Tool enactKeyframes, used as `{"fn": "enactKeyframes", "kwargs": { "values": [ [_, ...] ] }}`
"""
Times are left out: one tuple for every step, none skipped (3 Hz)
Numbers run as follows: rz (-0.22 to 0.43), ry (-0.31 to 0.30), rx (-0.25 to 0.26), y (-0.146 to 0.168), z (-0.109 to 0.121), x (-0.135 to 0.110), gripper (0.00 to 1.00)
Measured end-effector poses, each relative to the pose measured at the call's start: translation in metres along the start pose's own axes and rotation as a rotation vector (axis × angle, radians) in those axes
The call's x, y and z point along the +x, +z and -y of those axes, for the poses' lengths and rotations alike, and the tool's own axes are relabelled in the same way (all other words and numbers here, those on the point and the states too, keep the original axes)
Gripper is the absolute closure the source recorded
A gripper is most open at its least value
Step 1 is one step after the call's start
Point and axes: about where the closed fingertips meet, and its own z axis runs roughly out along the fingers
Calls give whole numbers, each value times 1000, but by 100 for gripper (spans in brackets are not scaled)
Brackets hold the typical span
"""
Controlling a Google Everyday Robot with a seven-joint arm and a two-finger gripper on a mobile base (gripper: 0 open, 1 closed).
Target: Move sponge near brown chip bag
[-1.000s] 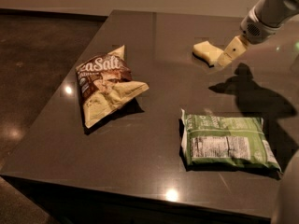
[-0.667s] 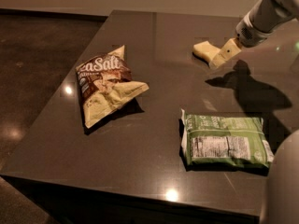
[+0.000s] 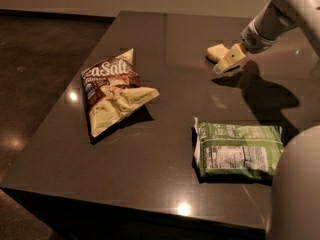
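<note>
The sponge (image 3: 216, 52), a small pale yellow block, lies at the far right of the dark table (image 3: 150, 149). My gripper (image 3: 229, 60) comes down from the upper right on its white arm (image 3: 272, 19) and is open just above the sponge's right part, low over the table. The brown chip bag (image 3: 112, 90), brown and cream with white "Sea Salt" lettering, lies on the left half of the table, well apart from the sponge.
A flat green bag with a white label (image 3: 237, 150) lies at the front right of the table. A pale rounded part of the robot (image 3: 297, 189) fills the lower right corner. The table's left and front edges drop to dark floor (image 3: 35, 84).
My gripper has moved a little left, closing up to the sponge. The sponge and both bags have not moved. The pale robot part at the lower right has come further into view.
</note>
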Motion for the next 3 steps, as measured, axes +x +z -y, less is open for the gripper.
{"fn": "enactKeyframes", "kwargs": {
  "values": [
    [3, 9, 0, 11, -1, -8, 0],
    [-2, 12, -7, 17, -1, -10, 13],
    [-9, -2, -7, 16, -3, -11, 36]
  ]
}}
